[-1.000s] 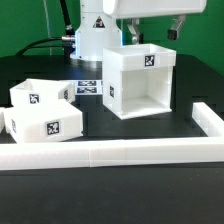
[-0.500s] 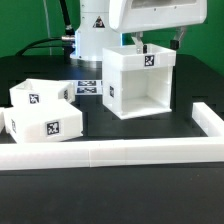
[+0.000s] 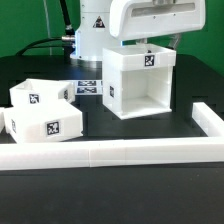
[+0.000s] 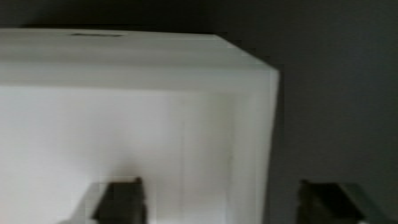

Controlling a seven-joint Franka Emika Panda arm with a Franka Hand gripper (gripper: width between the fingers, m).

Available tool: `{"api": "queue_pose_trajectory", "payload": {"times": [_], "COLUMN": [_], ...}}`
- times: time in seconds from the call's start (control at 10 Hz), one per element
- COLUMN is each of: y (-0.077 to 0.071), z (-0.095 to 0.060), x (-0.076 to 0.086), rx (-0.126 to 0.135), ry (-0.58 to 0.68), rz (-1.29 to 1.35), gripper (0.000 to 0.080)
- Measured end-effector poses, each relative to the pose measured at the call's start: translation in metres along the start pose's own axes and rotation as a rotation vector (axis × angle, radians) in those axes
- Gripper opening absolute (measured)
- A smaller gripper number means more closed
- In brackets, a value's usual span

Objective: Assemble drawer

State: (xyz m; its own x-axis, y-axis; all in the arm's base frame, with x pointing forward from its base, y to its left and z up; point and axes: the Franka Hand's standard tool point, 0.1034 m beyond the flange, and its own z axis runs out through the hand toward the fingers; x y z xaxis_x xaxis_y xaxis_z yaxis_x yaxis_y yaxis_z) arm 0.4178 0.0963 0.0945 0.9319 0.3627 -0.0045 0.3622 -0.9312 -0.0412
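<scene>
I am watching the gripper (image 3: 157, 44) hanging over the housing (image 3: 140, 80), which is standing upright toward the far edge of the worktop, on the exterior view's right. The housing is showing me its open face, with a black-and-white tag on the band above the opening.

The claw is partly closed, still closing, and is gripping nothing. In the wrist view I am looking down at the gripper (image 4: 222, 205), and its two dark fingers (image 4: 119, 203) are straddling one wall of the housing (image 4: 143, 110). One finger is over the white inside and the other is over the dark worktop beyond the wall. I cannot tell whether either finger is touching the plastic.

The two trays are sitting together near the edge of the worktop on the exterior view's left, well apart from the housing. The rear tray (image 3: 38, 95) is lying further back, and the front tray (image 3: 42, 125) is lying just before it, closer to the near edge. Both are showing tags on their sides.

The marker board (image 3: 88, 88) is lying flat between the trays and the housing. The border rail (image 3: 110, 152) is running along the near edge and turning back at the near corner on the exterior view's right. The arm's white base (image 3: 95, 35) is standing at the far edge behind the housing.
</scene>
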Motion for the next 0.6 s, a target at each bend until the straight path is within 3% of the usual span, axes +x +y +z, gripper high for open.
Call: {"api": "queue_pose_trajectory", "payload": {"times": [0.1,0.2,0.3,0.6], "y": [0.0000,0.0000,0.0001,0.0001], "z": [0.0000,0.0001,-0.0001,-0.0001], "x": [0.0000,-0.0001,0.0001,0.0002], "rx": [0.000,0.000,0.000,0.000], "ry": [0.000,0.000,0.000,0.000], "rz": [0.000,0.000,0.000,0.000], "gripper": [0.0282,0.0101,0.0036,0.0036]}}
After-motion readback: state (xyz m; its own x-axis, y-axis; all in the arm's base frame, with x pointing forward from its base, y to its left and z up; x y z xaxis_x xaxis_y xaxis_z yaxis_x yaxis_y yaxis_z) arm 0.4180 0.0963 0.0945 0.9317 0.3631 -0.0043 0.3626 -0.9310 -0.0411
